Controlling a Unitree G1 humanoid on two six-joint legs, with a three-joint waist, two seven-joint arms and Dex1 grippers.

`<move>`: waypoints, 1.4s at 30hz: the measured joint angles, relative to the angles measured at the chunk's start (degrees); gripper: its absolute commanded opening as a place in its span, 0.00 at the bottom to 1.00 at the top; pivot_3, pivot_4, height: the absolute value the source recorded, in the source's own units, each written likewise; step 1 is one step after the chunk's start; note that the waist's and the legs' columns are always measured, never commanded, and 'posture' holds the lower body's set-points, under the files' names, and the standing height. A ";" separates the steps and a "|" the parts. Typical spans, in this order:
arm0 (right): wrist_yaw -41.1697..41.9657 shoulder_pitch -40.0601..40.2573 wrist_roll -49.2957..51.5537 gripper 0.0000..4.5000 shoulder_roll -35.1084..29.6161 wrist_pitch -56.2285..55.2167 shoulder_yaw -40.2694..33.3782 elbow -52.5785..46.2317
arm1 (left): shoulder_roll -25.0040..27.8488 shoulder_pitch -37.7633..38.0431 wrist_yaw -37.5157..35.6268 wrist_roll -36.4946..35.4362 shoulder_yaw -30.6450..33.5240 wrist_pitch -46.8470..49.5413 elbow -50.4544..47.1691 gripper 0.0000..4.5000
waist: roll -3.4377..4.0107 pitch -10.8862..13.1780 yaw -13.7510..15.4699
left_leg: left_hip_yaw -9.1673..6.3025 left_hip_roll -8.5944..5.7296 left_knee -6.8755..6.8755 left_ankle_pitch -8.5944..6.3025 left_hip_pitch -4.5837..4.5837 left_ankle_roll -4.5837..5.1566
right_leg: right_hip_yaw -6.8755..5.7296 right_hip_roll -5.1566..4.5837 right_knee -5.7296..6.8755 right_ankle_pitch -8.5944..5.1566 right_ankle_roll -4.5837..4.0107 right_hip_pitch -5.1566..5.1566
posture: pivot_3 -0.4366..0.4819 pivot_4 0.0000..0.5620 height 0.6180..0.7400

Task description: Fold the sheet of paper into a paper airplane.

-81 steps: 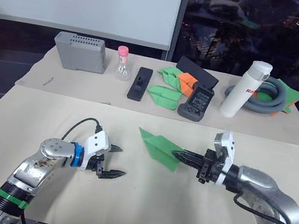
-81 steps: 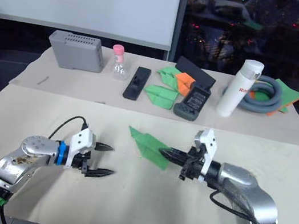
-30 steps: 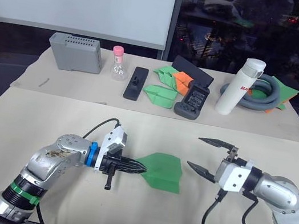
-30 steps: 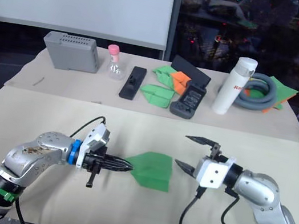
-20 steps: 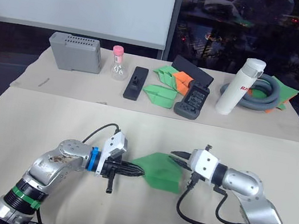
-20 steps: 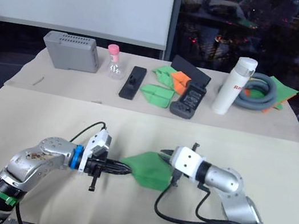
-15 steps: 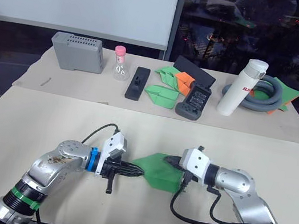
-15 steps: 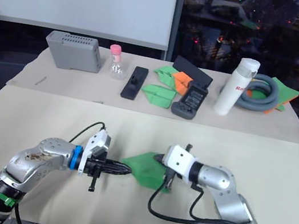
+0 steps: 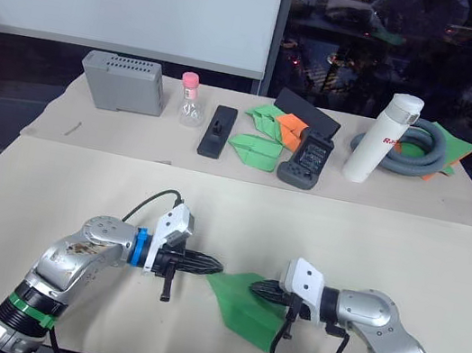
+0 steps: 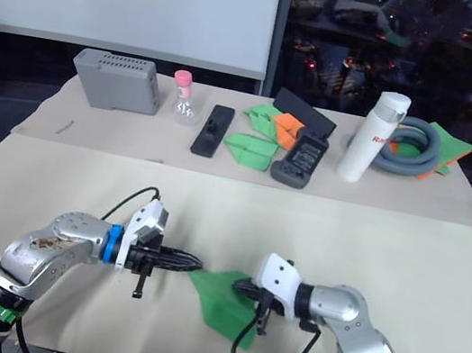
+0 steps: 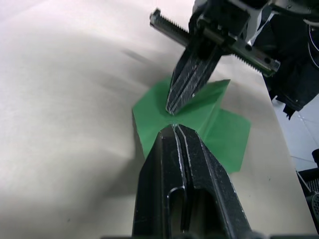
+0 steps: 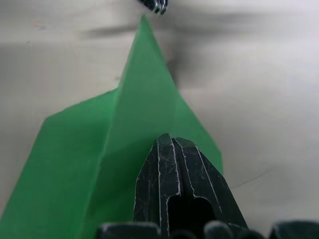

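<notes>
Paper: the green paper airplane (image 9: 243, 304) lies flat on the bench (image 9: 79, 185), between our two tools, its sharp nose toward the left tool.
Left tool (image 9: 213, 268): fingers pressed together, tips just off the nose; no paper sits between them.
Right tool (image 9: 264, 288): fingers closed together, tips bearing down on the middle of the wedge; we cannot tell if it pinches a layer or only presses.
Step, as we judge it: setting a crease along the centre line.
To do it well: we pin the nose, run the right tool along the fold away from the left tool, and press lightly so the layers do not shear.
Risk: dragging the whole wedge across the bench.
</notes>
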 measured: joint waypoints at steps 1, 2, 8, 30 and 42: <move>-0.36 0.25 0.15 0.00 0.21 0.15 -0.21 -0.35 | -0.09 0.00 0.01 0.00 -0.08 -0.01 0.00 0.00 | 0.00 0.00 0.01 | 0.00 0.00 0.00 0.00 0.00 0.00 | 0.00 0.00 0.01 0.00 0.00 0.00 | 0.48 0.27 1.00; -0.94 0.32 0.85 0.00 0.79 0.70 -0.64 -0.94 | -0.18 0.00 0.04 -0.01 -0.10 -0.01 0.00 0.00 | 0.00 0.00 0.01 | 0.00 0.02 -0.01 0.00 0.00 -0.01 | 0.00 0.01 0.01 0.00 0.00 0.00 | 0.48 0.27 1.00; -1.85 -0.12 6.40 0.00 0.99 4.09 -6.32 -4.10 | -0.19 -0.48 -0.47 -0.38 -0.04 0.00 0.08 0.00 | 0.00 0.00 0.03 | 0.00 0.01 0.00 0.00 0.00 0.00 | 0.00 0.01 0.01 0.00 0.00 0.00 | 0.48 0.27 1.00; -4.24 14.85 4.99 0.62 -6.41 4.34 -7.43 -12.17 | 1.69 -3.08 -2.68 3.03 -0.94 -2.93 3.59 0.00 | -0.02 0.00 0.55 | 0.01 0.02 0.08 -0.04 -0.01 0.06 | 0.00 0.06 -0.05 0.00 0.00 0.05 | 0.48 0.27 1.00; -4.51 9.83 -2.57 0.01 -4.16 -10.23 -5.61 -6.22 | 2.03 -3.71 -1.88 3.28 0.57 -3.48 5.68 0.00 | -0.02 0.00 0.39 | 0.02 0.06 0.13 -0.02 0.00 0.04 | 0.01 0.12 -0.02 0.00 0.00 0.04 | 0.48 0.27 1.00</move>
